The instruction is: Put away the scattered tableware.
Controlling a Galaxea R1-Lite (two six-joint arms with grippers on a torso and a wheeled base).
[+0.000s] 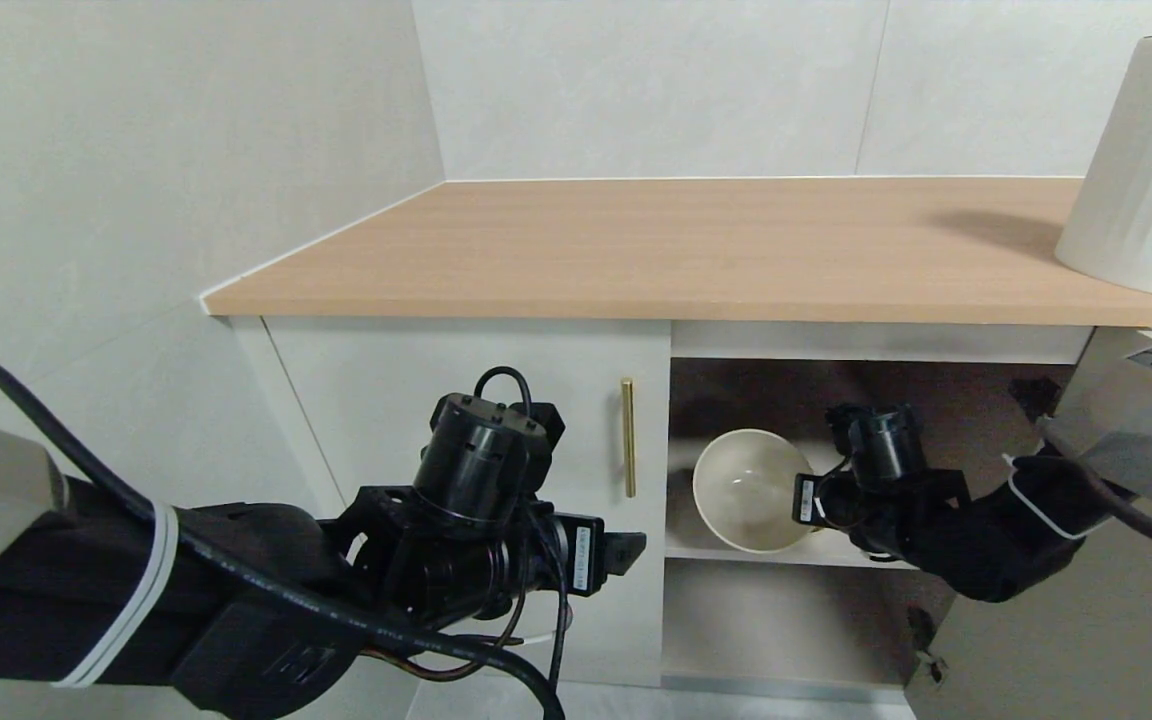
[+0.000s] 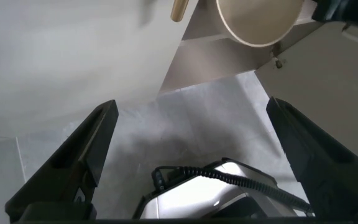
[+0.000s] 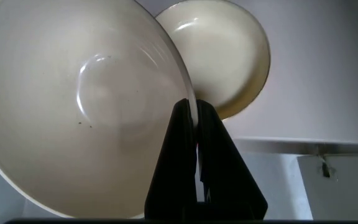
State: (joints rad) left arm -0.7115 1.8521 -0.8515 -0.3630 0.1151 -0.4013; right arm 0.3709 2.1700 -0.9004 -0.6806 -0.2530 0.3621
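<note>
A white cabinet (image 1: 466, 400) stands under a light wooden countertop (image 1: 686, 250). Its left door is closed, with a slim brass bar handle (image 1: 627, 437). The right side is open and shows a white inner shelf (image 1: 706, 552).

The right gripper (image 3: 196, 155) reaches into that opening. Its two black fingers are pinched on the rim of a round cream ceramic bowl (image 1: 751, 490). The bowl is tipped on edge, its hollow facing outward, just over the front of the shelf. Whether its lower rim touches the shelf cannot be told.

Farther back in the cabinet, behind the bowl, is a second cream dish (image 3: 229, 56), which appears to be already stored.

The left gripper (image 2: 191, 109) hangs low in front of the closed left door, its fingers spread wide and holding nothing.

A white ribbed lampshade (image 1: 1151, 170) sits at the far right of the countertop, with no tableware on the visible part of the worktop.

The task looks well advanced: one dish is inside and this bowl is at the shelf but not yet released. Setting it down, letting go and withdrawing the arm are probably what is left.
</note>
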